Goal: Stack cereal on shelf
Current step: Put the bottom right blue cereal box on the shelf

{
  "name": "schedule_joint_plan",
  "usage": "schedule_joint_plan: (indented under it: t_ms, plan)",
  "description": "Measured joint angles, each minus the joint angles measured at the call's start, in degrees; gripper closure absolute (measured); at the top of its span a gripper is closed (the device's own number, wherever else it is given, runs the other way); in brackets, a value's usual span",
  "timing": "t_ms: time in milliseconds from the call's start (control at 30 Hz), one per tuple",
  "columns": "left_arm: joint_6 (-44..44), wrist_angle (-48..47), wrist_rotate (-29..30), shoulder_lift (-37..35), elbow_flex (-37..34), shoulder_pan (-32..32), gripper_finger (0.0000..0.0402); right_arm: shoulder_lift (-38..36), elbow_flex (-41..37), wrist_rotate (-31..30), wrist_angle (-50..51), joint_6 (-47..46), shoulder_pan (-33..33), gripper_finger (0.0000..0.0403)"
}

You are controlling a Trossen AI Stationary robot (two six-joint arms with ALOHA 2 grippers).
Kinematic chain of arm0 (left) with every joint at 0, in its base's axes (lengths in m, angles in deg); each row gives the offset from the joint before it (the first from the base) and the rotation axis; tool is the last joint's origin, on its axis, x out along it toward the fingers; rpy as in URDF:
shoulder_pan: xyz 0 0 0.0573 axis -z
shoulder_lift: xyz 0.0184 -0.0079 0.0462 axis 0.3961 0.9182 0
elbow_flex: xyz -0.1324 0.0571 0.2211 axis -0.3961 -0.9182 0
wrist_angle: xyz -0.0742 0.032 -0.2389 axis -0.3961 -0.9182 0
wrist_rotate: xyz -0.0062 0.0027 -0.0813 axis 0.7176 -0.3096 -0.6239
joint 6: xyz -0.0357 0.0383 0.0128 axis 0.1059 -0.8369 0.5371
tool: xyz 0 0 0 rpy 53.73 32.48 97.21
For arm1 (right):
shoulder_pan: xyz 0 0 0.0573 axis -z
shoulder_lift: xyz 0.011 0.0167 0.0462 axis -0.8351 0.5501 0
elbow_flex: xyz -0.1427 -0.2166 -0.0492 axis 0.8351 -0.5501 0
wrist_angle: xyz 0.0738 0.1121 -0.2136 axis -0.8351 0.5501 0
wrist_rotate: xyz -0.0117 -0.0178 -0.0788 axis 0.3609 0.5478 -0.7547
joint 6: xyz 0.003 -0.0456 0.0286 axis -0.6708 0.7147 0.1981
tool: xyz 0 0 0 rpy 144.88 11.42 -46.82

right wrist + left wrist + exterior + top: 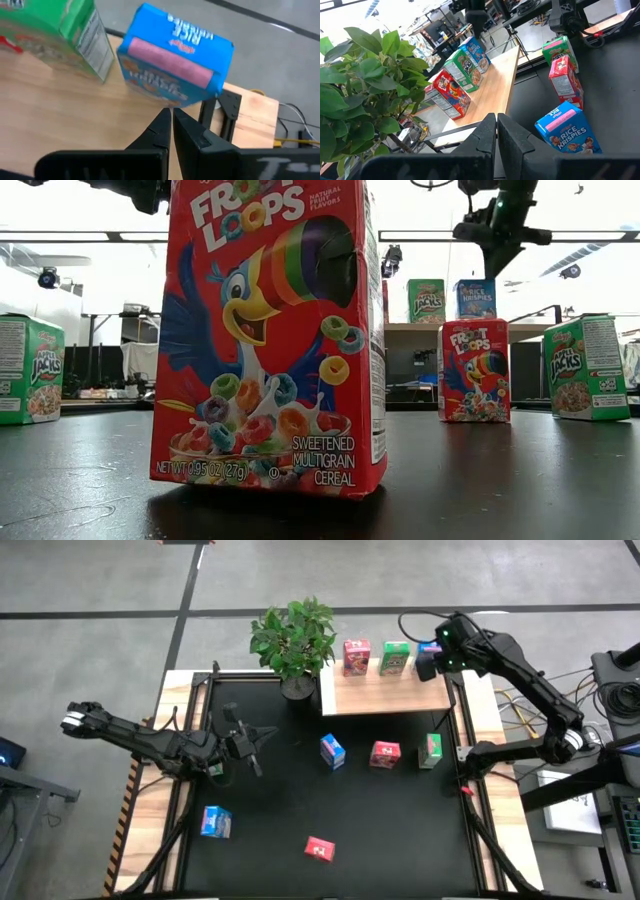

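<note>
My high cam looks straight down on the table. Low cam sits at tabletop level, very close to a red box. Both wrist cams and the high cam share the shelf.

The right tool covers most of the blue box on the shelf.

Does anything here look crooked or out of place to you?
One thing: the blue cereal box at the right end of the shelf looks tilted in the right wrist view, not square like the green box and red box beside it. The right hand hovers by it, closed and empty. Nothing looks spilled or damaged.
</note>
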Motion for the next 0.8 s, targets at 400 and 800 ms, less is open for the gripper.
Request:
schedule_joint_plan:
  t_ms: [400, 800]
  plan:
    - [0.0, 0.0, 0.0, 0.0, 0.0, 0.0, 0.0402, 0.7, -0.8, -2.3, -3.3, -1.7, 0.0, 0.0394]
    - [0.0, 0.0, 0.0, 0.0, 0.0, 0.0, 0.0402, 0.7, -1.0, -3.7, -4.9, -1.6, 0.0, 0.0394]
